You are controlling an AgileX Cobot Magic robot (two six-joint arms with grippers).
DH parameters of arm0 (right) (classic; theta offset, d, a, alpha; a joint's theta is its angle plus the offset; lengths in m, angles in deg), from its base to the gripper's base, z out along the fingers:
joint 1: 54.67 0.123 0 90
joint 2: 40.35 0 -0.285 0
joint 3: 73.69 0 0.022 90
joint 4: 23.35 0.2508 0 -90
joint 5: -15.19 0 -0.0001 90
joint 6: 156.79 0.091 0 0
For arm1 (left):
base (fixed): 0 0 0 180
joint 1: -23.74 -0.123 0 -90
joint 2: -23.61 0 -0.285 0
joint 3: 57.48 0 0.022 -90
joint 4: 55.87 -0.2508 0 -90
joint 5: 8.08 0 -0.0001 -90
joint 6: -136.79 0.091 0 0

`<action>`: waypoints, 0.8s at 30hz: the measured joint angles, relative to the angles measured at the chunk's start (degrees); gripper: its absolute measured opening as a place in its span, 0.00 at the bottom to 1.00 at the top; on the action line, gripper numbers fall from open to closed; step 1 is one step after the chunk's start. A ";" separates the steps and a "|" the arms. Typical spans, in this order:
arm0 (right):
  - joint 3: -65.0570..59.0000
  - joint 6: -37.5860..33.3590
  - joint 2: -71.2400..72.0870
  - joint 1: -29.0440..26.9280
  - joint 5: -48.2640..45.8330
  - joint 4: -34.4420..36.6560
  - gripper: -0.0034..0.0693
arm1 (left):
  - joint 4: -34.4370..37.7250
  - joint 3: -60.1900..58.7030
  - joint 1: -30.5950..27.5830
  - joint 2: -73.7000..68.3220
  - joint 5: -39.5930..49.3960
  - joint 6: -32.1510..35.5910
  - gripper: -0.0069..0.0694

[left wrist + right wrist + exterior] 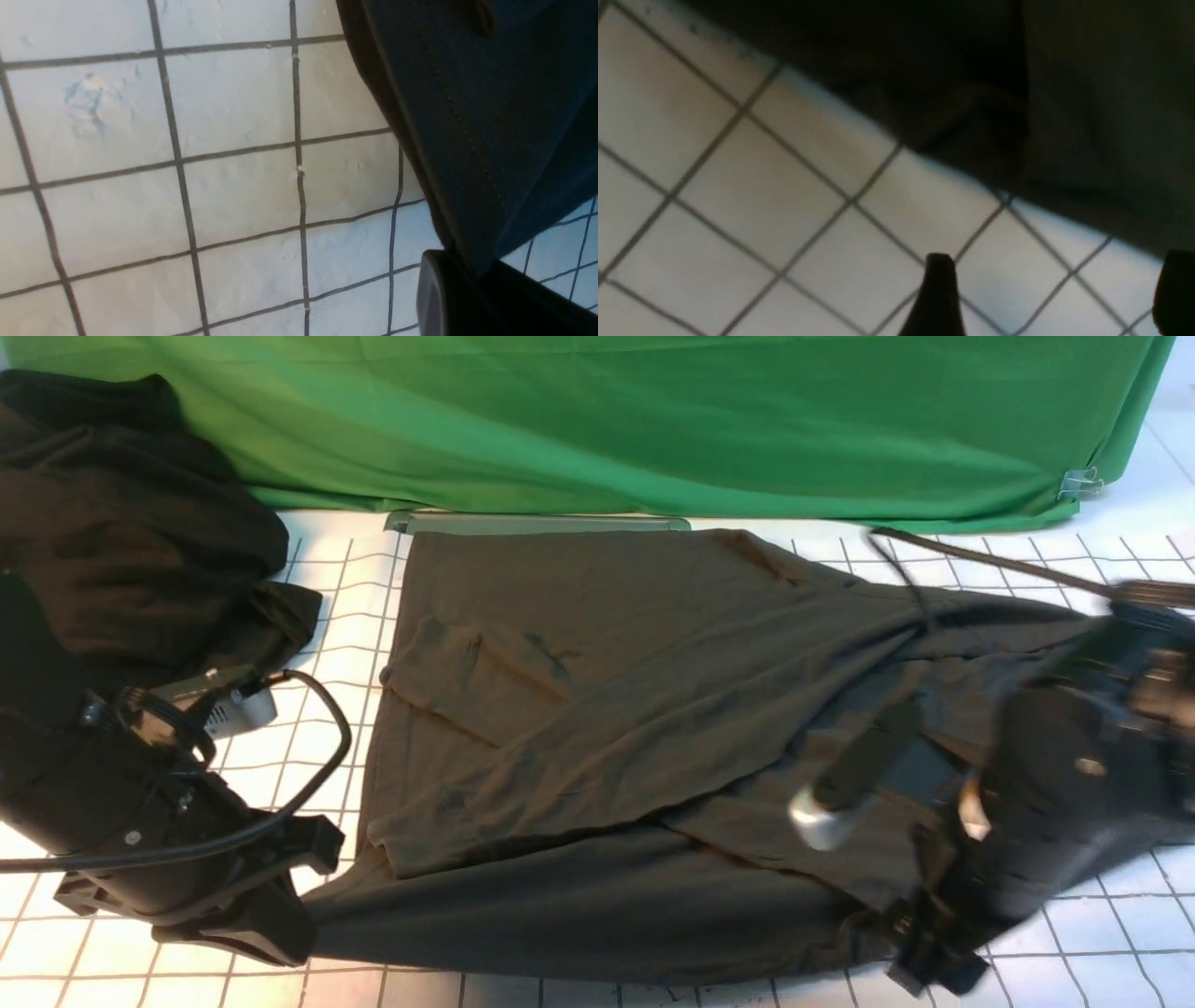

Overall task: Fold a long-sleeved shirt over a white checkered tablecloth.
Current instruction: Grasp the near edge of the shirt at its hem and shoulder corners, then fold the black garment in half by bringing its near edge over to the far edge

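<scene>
The long-sleeved shirt (597,728), dark charcoal, lies spread over the white checkered tablecloth (327,616), partly folded, with one layer lying diagonally across it. No logo or neck label shows. My left gripper (280,933) sits at the shirt's near left corner, shut on the cloth. In the left wrist view the stitched hem (467,140) runs down into the closed left gripper (472,273). My right gripper (934,966) hovers at the shirt's near right edge. Its fingertips (941,289) stand wide apart over bare tablecloth (784,186), just short of the shirt's edge (1064,140).
A jet-black heap of cloth (121,523) lies at the far left, behind my left arm. The green backdrop (653,420) closes off the back, held by a clip (1081,483) at its right. A grey bar (537,524) lies at its foot, behind the shirt.
</scene>
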 joint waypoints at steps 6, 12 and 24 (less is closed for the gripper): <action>3.87 -0.23 -7.27 3.84 -0.69 -3.51 0.81 | 0.00 0.00 0.00 0.00 -0.47 0.03 0.11; 3.87 -0.05 -11.52 4.04 -1.01 -9.18 0.79 | 0.00 0.00 0.00 0.00 -1.01 0.03 0.11; 4.31 -0.01 -13.35 4.11 -0.13 -11.86 0.22 | 0.06 0.03 0.00 0.00 -1.88 1.36 0.11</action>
